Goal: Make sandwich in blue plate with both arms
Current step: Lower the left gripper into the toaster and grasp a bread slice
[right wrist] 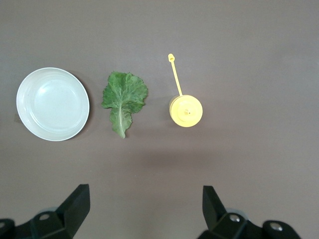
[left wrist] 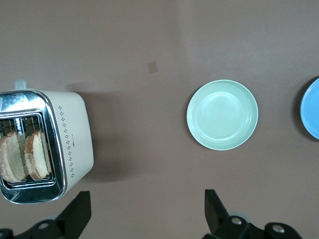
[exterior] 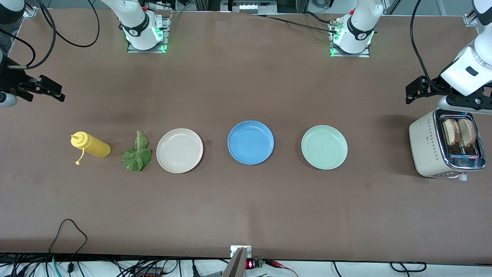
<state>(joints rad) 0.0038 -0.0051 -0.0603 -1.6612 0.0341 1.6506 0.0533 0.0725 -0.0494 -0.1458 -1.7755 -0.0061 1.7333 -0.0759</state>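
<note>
The blue plate (exterior: 250,142) lies bare at the middle of the table; its edge (left wrist: 311,107) shows in the left wrist view. The sandwich's parts are apart. Two toasted bread slices (exterior: 459,132) (left wrist: 25,155) stand in the toaster's slots. The green lettuce leaf (exterior: 137,153) (right wrist: 124,101) lies flat on the table toward the right arm's end. My left gripper (exterior: 410,91) (left wrist: 147,209) hangs open over the table beside the toaster, holding nothing. My right gripper (exterior: 57,92) (right wrist: 144,206) hangs open over bare table near the lettuce and bottle.
A cream toaster (exterior: 426,148) (left wrist: 75,139) stands at the left arm's end. A pale green plate (exterior: 324,147) (left wrist: 222,114) and a beige plate (exterior: 179,150) (right wrist: 53,104) flank the blue one. A yellow squeeze bottle (exterior: 91,145) (right wrist: 186,110) lies beside the lettuce.
</note>
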